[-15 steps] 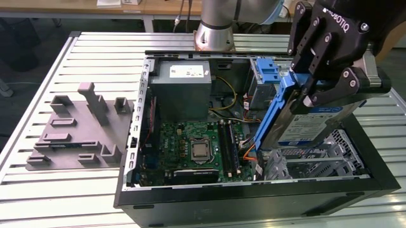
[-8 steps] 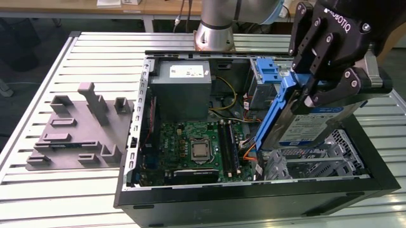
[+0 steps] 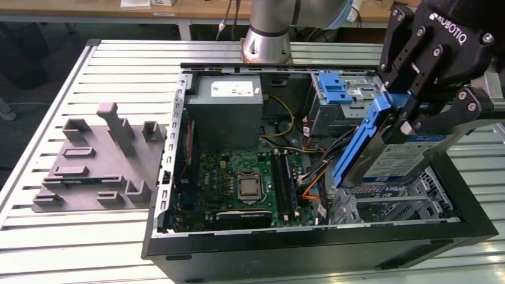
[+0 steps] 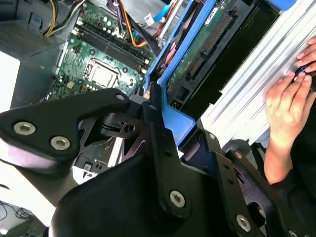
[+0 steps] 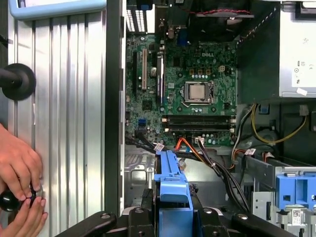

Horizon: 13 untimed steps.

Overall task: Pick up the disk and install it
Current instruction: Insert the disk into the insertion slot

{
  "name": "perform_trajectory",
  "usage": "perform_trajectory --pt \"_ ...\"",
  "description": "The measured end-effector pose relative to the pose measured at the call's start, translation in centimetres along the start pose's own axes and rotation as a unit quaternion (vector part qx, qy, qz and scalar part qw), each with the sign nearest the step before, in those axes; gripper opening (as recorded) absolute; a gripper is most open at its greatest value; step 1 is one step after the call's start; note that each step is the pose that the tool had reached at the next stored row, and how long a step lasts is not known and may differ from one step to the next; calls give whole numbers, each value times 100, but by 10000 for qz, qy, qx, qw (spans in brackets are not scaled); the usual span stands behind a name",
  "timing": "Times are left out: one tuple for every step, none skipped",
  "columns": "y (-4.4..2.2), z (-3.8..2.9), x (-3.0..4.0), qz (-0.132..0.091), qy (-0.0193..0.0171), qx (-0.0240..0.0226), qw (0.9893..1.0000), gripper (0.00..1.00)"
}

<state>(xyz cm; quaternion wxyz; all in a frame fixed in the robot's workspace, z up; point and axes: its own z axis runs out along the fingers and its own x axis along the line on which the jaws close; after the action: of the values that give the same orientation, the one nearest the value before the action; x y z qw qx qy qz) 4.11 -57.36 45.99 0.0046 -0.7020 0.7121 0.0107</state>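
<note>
Tool [image 3: 432, 121] pinches the disk [image 3: 394, 157] by its blue rails. The disk hangs tilted, clear of the counter [image 3: 110, 236], over the silver bay [image 3: 394, 204] at the exterior view's right end of the open case [image 3: 316, 245].

Risk: the tilt could jam a rail against the bay edge.

Risk: orange and black cables [image 5: 189, 146] lie near the disk's lower end and could snag.

A person's hand [image 5: 17, 165] rests on the counter beside the case; it could be struck if the arm swings wide.

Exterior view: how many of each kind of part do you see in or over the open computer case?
Disk: 1, in the gripper
Power supply box: 1
Motherboard: 1
Drive cage with blue latch: 1
Total: 4
</note>
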Motion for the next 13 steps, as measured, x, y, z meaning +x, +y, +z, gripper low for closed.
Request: perform_trajectory --pt "-8 4 2 0 0 0 10000 36" --pt "-12 9 9 0 0 0 10000 36" --pt "-15 14 19 0 0 0 10000 36" --pt "-18 19 28 0 0 0 10000 36" --pt "-21 26 33 0 -2 0 10000 36" --pt "-27 31 33 0 -2 0 10000 36" --pt "-39 35 33 0 0 0 10000 36" --pt "-53 39 33 0 0 0 10000 36" --pt "-67 44 33 0 -1 0 10000 36" --pt "-82 48 33 0 -1 0 10000 36" --pt "-98 53 33 0 -1 0 10000 36" --pt "-115 59 33 0 -1 0 10000 36" --pt "-132 65 33 0 -1 0 10000 36"
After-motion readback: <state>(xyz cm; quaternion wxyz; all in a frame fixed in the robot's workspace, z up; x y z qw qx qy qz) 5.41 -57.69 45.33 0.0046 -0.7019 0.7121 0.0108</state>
